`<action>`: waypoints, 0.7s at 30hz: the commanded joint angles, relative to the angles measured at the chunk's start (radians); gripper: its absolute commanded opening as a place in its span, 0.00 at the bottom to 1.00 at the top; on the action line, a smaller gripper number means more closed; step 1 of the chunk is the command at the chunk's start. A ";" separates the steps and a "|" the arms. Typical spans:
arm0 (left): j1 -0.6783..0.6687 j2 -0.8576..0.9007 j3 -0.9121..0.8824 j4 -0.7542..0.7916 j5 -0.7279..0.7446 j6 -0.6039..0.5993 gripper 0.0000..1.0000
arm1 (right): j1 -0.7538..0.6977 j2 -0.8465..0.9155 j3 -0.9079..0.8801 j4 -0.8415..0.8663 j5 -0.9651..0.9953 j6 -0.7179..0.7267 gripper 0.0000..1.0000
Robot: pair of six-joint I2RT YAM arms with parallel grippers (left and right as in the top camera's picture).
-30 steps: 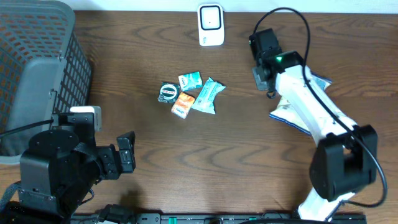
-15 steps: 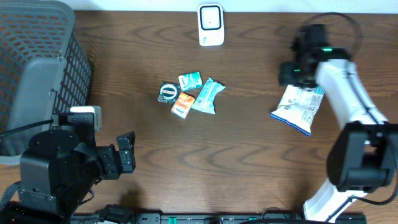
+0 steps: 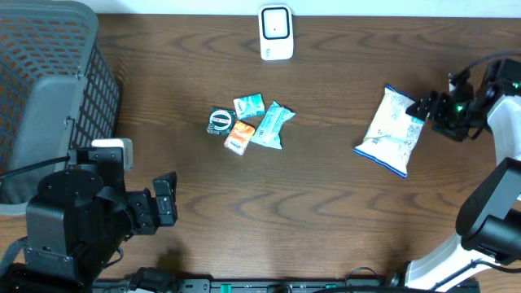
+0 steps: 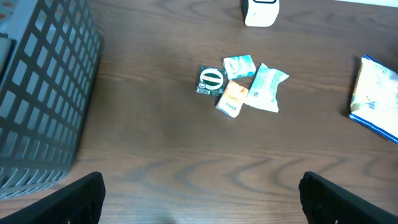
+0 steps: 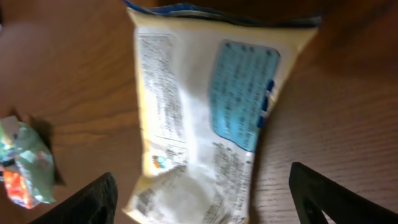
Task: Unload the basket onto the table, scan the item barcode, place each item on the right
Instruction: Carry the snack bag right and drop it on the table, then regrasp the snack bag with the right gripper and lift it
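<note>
- Nothing sits in front of the scanner (image 3: 276, 32) right now, and neither pincer carries anything, so I judge that no scan is under way at this moment.
- The snack bag (image 3: 392, 132) lies flat on the desk (image 3: 326, 228), well to the right of the scanner and nearer my side. Its printed panels face up, but the right wrist view is too blurred for me to pick out a barcode.
- The right pincer (image 3: 430, 112) is released. Its fingers stand wide apart just beyond the bag's right edge, further from the scanner than the bag is, and they grip nothing.
- The left pincer (image 4: 200, 193) is also spread wide and empty, parked far to the left of the scanner and close to my edge of the desk.
- I cannot tell from these views whether the bag has had its scan.
- The small packets (image 3: 248, 122) lie bunched together on my side of the scanner, slightly left of it. By my reckoning each of them needs picking up and presenting code-first.
- Counts:
  - one scanner
  - one snack bag
  - four small packets (one dark with a round logo, one green, one orange, one longer teal)
  - one mesh basket (image 3: 49, 65) far to the scanner's left
  - two pincers
</note>
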 commanded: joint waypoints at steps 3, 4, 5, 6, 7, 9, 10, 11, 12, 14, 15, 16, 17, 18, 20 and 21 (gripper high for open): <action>0.003 0.003 0.009 -0.001 -0.002 -0.013 0.98 | -0.009 0.003 -0.101 0.060 -0.029 -0.025 0.84; 0.003 0.003 0.009 -0.001 -0.002 -0.013 0.98 | -0.009 0.003 -0.120 0.075 -0.029 -0.025 0.83; 0.003 0.003 0.009 -0.001 -0.002 -0.013 0.98 | -0.009 0.003 -0.134 0.087 -0.029 -0.023 0.83; 0.003 0.003 0.009 -0.001 -0.002 -0.013 0.98 | -0.009 0.003 -0.151 0.105 -0.029 -0.011 0.83; 0.003 0.003 0.009 -0.001 -0.002 -0.013 0.98 | -0.009 0.003 -0.173 0.132 -0.035 0.000 0.83; 0.003 0.003 0.009 -0.001 -0.002 -0.013 0.98 | -0.009 0.003 -0.222 0.203 -0.086 0.002 0.82; 0.003 0.003 0.009 -0.001 -0.002 -0.013 0.98 | -0.009 0.003 -0.245 0.238 -0.116 0.002 0.81; 0.003 0.003 0.009 -0.001 -0.002 -0.013 0.98 | -0.009 0.003 -0.267 0.272 -0.141 0.002 0.80; 0.003 0.003 0.009 -0.001 -0.002 -0.013 0.98 | -0.009 0.003 -0.291 0.308 -0.166 0.002 0.77; 0.003 0.003 0.009 -0.001 -0.002 -0.013 0.98 | -0.007 0.003 -0.330 0.372 -0.195 0.002 0.66; 0.003 0.003 0.009 -0.001 -0.002 -0.013 0.98 | -0.005 0.003 -0.346 0.399 -0.203 0.002 0.59; 0.003 0.003 0.009 -0.001 -0.002 -0.013 0.98 | -0.003 0.003 -0.355 0.414 -0.209 0.002 0.50; 0.003 0.003 0.009 -0.001 -0.002 -0.013 0.98 | 0.001 0.003 -0.360 0.424 -0.209 0.002 0.41; 0.003 0.003 0.009 -0.001 -0.002 -0.013 0.98 | 0.004 0.003 -0.360 0.428 -0.209 0.002 0.33; 0.003 0.003 0.009 -0.001 -0.002 -0.013 0.98 | 0.008 0.003 -0.359 0.434 -0.209 0.009 0.08; 0.003 0.003 0.009 -0.001 -0.002 -0.013 0.98 | 0.010 0.002 -0.356 0.434 -0.209 0.026 0.01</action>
